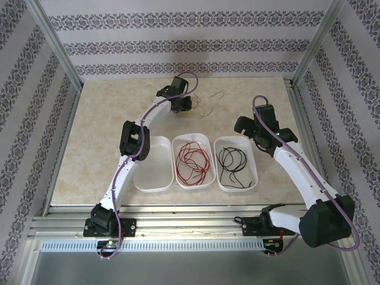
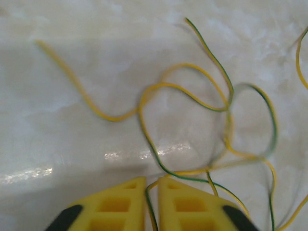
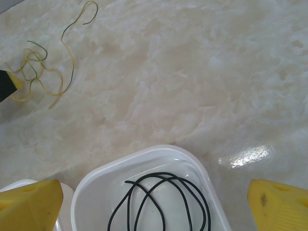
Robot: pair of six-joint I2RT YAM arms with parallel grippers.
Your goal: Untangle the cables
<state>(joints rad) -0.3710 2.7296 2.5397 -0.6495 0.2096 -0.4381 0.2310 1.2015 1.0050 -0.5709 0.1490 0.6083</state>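
The marble-patterned table (image 1: pixel 95 136), walled by patterned paper (image 1: pixel 178 35), carries three white trays (image 1: pixel 153 171): one empty, one holding a red cable (image 1: pixel 193 161), one a black cable (image 1: pixel 231 160). Near the far edge lie tangled yellow-green cables (image 2: pixel 226 108), the left gripper (image 2: pixel 151 180) pinched onto a strand. The right gripper (image 3: pixel 154 185) gapes wide above the black cable's tray.

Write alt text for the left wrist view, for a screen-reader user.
The left tool, its yellow fingers nearly together, pinches a strand of the loosely tangled yellow-green cables, which lie in overlapping loops on a pale marbled table. One free end trails toward the upper left.
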